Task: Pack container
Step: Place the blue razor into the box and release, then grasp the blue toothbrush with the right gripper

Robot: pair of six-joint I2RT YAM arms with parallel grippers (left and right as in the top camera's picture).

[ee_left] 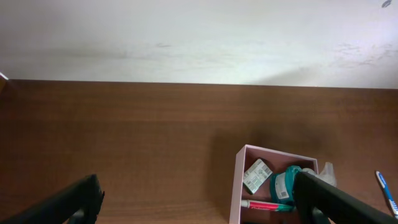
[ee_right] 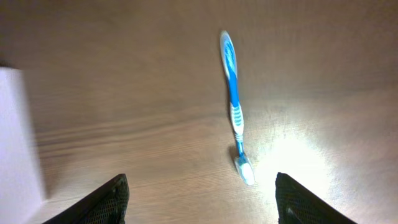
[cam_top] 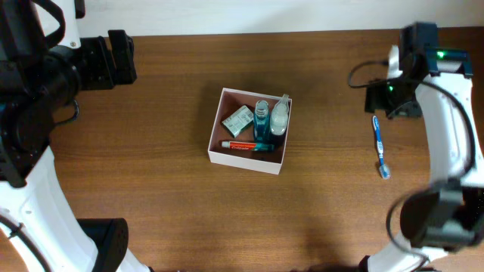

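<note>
The container [cam_top: 246,160] is a square white box with a reddish-brown inside, at the table's middle. It holds a white packet [cam_top: 237,121], a blue bottle [cam_top: 262,121], a clear bottle [cam_top: 280,117] and a red toothpaste tube [cam_top: 246,145]. A blue toothbrush [cam_top: 380,147] lies on the table to its right, and it also shows in the right wrist view [ee_right: 233,99]. My right gripper [cam_top: 393,102] is open and empty just beyond the toothbrush's far end. My left gripper [cam_top: 125,57] is open and empty at the far left, well away from the container [ee_left: 235,186].
The wooden table [cam_top: 151,189] ends at a pale wall along the back edge [ee_left: 186,79]. My arm bases stand at the front left and front right corners.
</note>
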